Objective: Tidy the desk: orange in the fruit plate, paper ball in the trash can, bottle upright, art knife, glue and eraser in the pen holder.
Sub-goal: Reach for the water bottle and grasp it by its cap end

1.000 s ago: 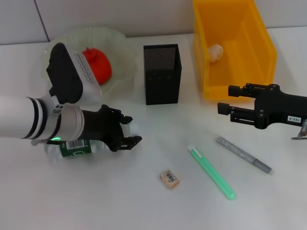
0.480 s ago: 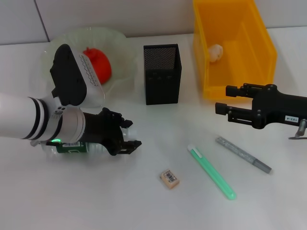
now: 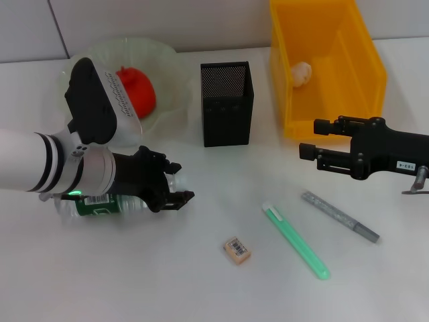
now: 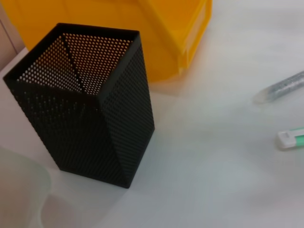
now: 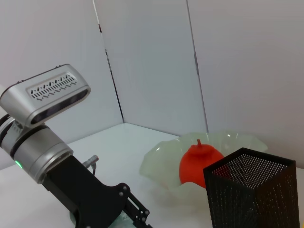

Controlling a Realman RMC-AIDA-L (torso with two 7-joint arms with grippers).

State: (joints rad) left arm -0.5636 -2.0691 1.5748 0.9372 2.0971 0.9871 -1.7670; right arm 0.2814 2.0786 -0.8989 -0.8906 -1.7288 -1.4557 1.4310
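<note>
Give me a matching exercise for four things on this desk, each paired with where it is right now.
Things:
1. orange
2. paper ball
3. bottle
4. eraser

Places:
A. lying on its side at the left gripper
B. inside the yellow bin
C. on the bare desk near the green stick
D. in the fruit plate

Pairs: 1-D, 2-B, 3-A, 4-C

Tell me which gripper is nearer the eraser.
Left. The left gripper sits just up and to the left of the eraser, by the lying bottle; the right gripper hovers farther off beside the yellow bin.
</note>
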